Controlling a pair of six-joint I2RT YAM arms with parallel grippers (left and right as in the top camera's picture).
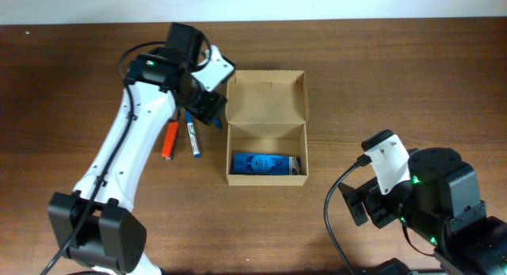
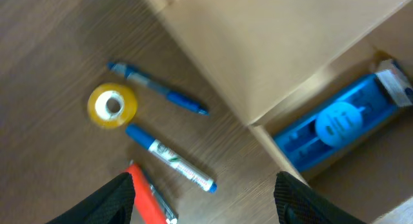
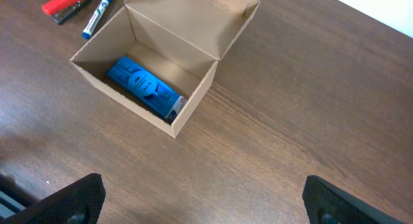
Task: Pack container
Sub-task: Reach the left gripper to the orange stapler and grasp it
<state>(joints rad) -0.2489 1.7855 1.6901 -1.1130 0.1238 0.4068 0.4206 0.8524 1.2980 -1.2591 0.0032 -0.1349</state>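
The tan cardboard container [image 1: 267, 178] stands open at the table's middle, its flap lid up at the back. A blue rectangular pack [image 1: 261, 163] lies inside; it also shows in the right wrist view [image 3: 142, 85] and the left wrist view [image 2: 335, 124]. My left gripper [image 1: 207, 107] is open and empty, hovering just left of the box over loose stationery. In the left wrist view it [image 2: 203, 208] is above a yellow tape roll [image 2: 112, 106], a blue pen [image 2: 158, 88], a blue-capped marker [image 2: 171, 158] and a red item [image 2: 145, 198]. My right gripper [image 3: 203, 201] is open and empty.
The red item [image 1: 169, 140] and the marker [image 1: 192, 139] lie side by side left of the box. The right arm [image 1: 388, 180] sits at the front right, apart from the box. The table's far edge runs along the top of the overhead view.
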